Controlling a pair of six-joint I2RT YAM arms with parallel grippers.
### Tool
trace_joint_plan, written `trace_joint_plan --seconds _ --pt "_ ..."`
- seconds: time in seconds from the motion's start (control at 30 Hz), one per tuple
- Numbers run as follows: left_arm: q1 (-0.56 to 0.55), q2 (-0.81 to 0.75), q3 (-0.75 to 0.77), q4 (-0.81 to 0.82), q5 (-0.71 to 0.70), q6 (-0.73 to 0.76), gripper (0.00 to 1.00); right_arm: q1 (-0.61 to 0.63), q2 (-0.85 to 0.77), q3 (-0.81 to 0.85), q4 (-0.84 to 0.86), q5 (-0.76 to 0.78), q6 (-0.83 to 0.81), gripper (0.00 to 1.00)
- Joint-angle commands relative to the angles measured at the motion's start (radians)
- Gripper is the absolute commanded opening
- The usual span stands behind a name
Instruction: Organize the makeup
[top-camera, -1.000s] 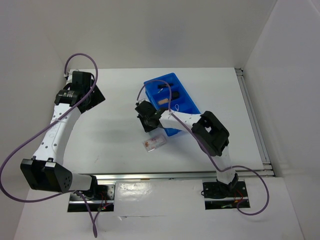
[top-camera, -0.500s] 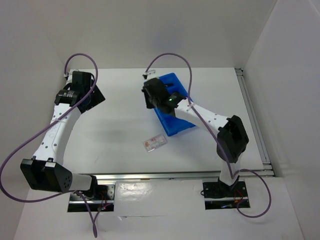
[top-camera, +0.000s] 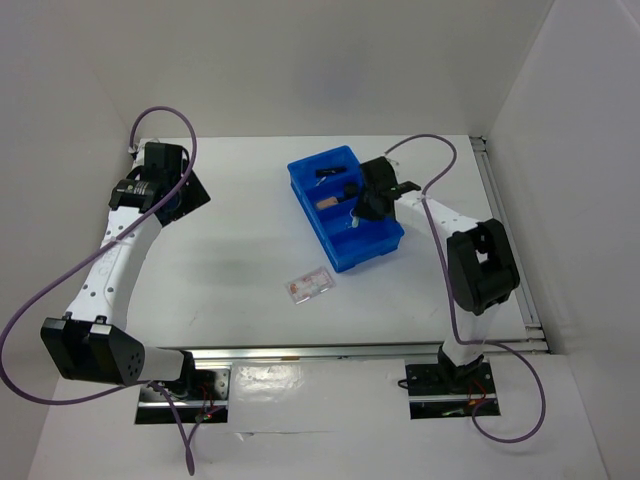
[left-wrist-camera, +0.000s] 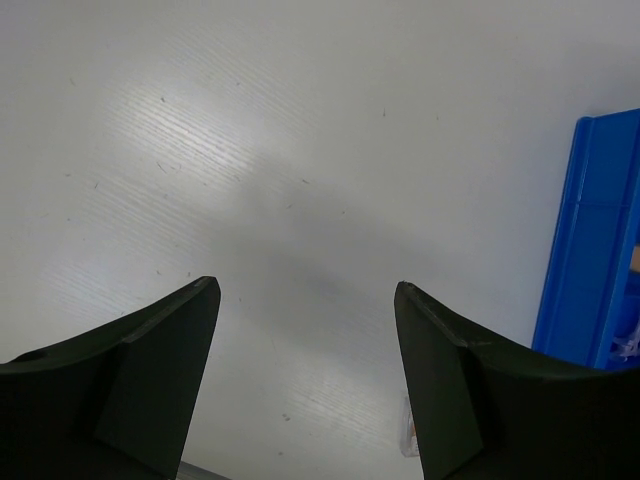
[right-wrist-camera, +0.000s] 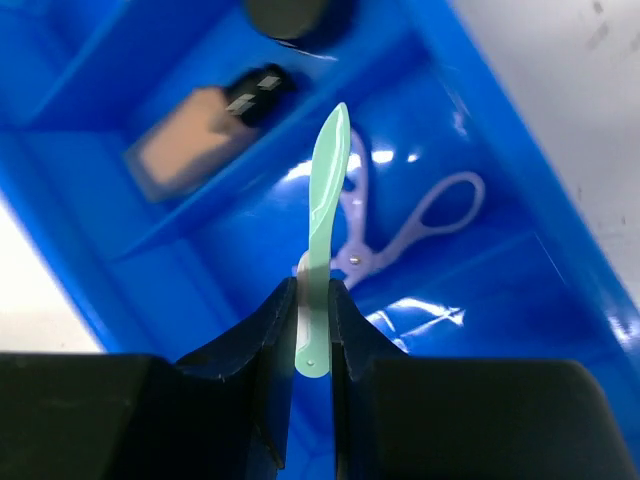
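My right gripper (right-wrist-camera: 312, 292) is shut on a slim mint-green tool (right-wrist-camera: 325, 190) and holds it over the blue tray (right-wrist-camera: 90, 260). Under it, in one compartment, lies the lilac looped tool (right-wrist-camera: 410, 225). The beige black-capped bottle (right-wrist-camera: 190, 145) lies in the compartment beside it, and the round black puff (right-wrist-camera: 290, 12) shows at the top edge. In the top view the right gripper (top-camera: 362, 205) hangs over the tray's (top-camera: 372, 252) right side. The clear pink-red packet (top-camera: 308, 286) lies on the table near the tray. My left gripper (left-wrist-camera: 305, 290) is open and empty, far left (top-camera: 172, 190).
A slim black tube (top-camera: 328, 172) lies at the tray's far end. In the left wrist view the tray's side (left-wrist-camera: 590, 250) stands at the right and a sliver of the packet (left-wrist-camera: 408, 438) shows by the right finger. White walls close in the table at the back and right.
My right arm has swung from the table left of the tray, across its far end, to over its right side. The left arm and the packet have not moved.
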Motion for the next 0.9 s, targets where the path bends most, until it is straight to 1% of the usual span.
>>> trace_joint_plan --seconds 0.0,0.07,0.17,0.27,0.37,0.43,0.5,0.57,0.6,0.63,0.67,0.7,0.77,0.8,0.87 --pt "0.006 -0.016 0.027 0.019 -0.016 0.025 0.84 -0.033 -0.060 -0.006 0.097 -0.097 0.112 0.11" --pt "0.006 -0.016 0.027 0.019 -0.028 0.025 0.84 -0.042 -0.051 0.010 0.087 -0.097 0.138 0.12" --pt "0.006 -0.016 0.027 0.019 -0.028 0.025 0.84 -0.042 -0.037 0.010 0.102 -0.110 0.173 0.16" --pt "0.006 -0.025 0.027 0.019 -0.028 0.025 0.84 -0.051 -0.026 -0.015 0.129 -0.159 0.193 0.20" --pt "0.006 -0.025 0.027 0.010 -0.028 0.035 0.84 -0.051 -0.014 -0.005 0.140 -0.179 0.193 0.39" --pt "0.006 -0.025 0.027 0.010 -0.038 0.035 0.84 -0.051 -0.014 -0.005 0.140 -0.179 0.184 0.54" --pt "0.006 -0.034 0.027 0.010 -0.038 0.035 0.84 -0.051 -0.025 -0.005 0.140 -0.179 0.163 0.66" --pt "0.006 -0.034 0.027 0.010 -0.038 0.035 0.84 -0.051 -0.060 -0.005 0.140 -0.168 0.141 0.67" --pt "0.006 -0.034 0.027 0.010 -0.038 0.035 0.84 -0.027 -0.074 -0.005 0.131 -0.157 0.099 0.67" --pt "0.006 -0.034 0.027 0.010 -0.038 0.035 0.84 -0.011 -0.107 0.004 0.131 -0.128 0.066 0.62" --pt "0.006 -0.034 0.027 0.010 -0.038 0.035 0.84 0.005 -0.126 0.004 0.131 -0.118 0.025 0.61" --pt "0.006 -0.034 0.027 0.010 -0.038 0.035 0.84 0.050 -0.144 -0.005 0.131 -0.107 -0.063 0.60" --pt "0.006 -0.034 0.027 0.010 -0.038 0.035 0.84 0.099 -0.203 -0.038 0.145 -0.107 -0.164 0.60" --pt "0.006 -0.034 0.027 0.010 -0.038 0.035 0.84 0.155 -0.216 -0.038 0.145 -0.107 -0.231 0.60" --pt "0.006 -0.034 0.027 0.010 -0.038 0.035 0.84 0.222 -0.238 -0.059 0.093 -0.078 -0.290 0.64"
